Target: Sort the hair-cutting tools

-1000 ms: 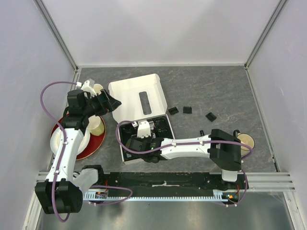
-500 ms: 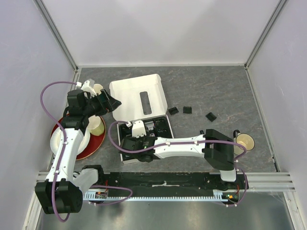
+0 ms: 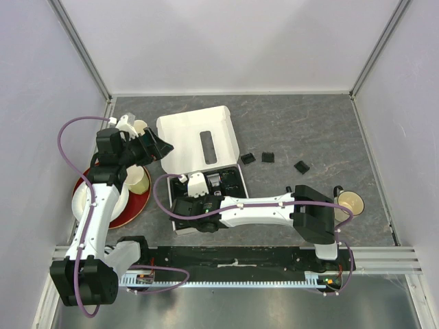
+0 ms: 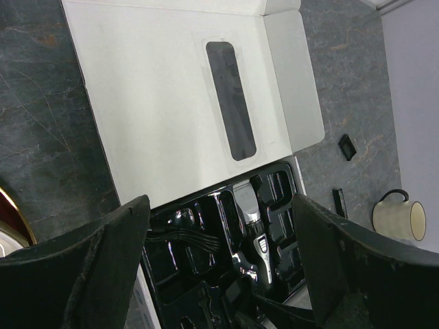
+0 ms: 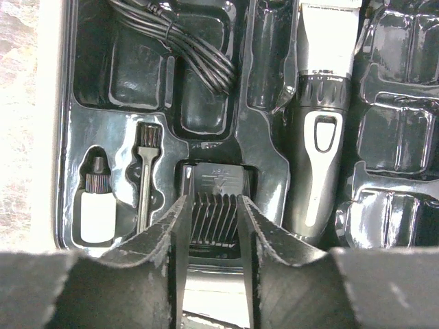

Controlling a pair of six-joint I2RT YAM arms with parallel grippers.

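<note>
The silver-and-black clipper (image 5: 322,130) lies in the black tray (image 5: 267,171) of the white box (image 3: 195,140), beside a coiled cord (image 5: 192,48), a tiny brush (image 5: 144,178) and a small white bottle (image 5: 97,205). My right gripper (image 5: 214,219) reaches down into the tray's near end (image 3: 194,203). Its fingers press the two sides of a black comb guard (image 5: 216,199) seated in its slot. Three loose guards (image 3: 247,158) (image 3: 267,157) (image 3: 301,166) lie on the table right of the box. My left gripper (image 4: 219,205) hangs wide open above the box lid (image 4: 171,103), holding nothing.
A cream mug (image 3: 351,202) stands at the right, near the right arm's base. A red plate (image 3: 140,200) with cream mugs (image 3: 137,179) sits at the left under the left arm. Grey walls close in the table on three sides.
The right gripper has stayed at the tray's near end and drawn its fingers in onto the comb guard. The left arm has not moved.
</note>
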